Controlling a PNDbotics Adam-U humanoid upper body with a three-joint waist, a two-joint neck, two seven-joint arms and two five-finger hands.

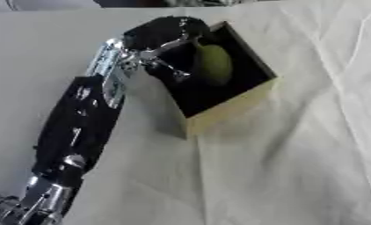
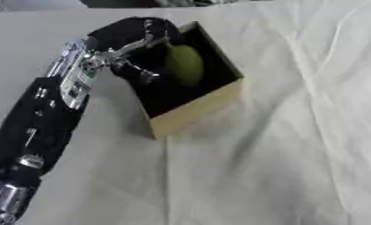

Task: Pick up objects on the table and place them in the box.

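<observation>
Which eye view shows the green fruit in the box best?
The left eye view: the green fruit sits nearer centre inside the box, beside the left hand. The right eye view shows nearly the same, shifted left.

a cloth-draped table (image 1: 281,167); the kind of place is unclear.

wrinkled off-white cloth (image 1: 281,176) covers whole table, w/ dark strip of background (image 1: 135,3) along far edge.
</observation>
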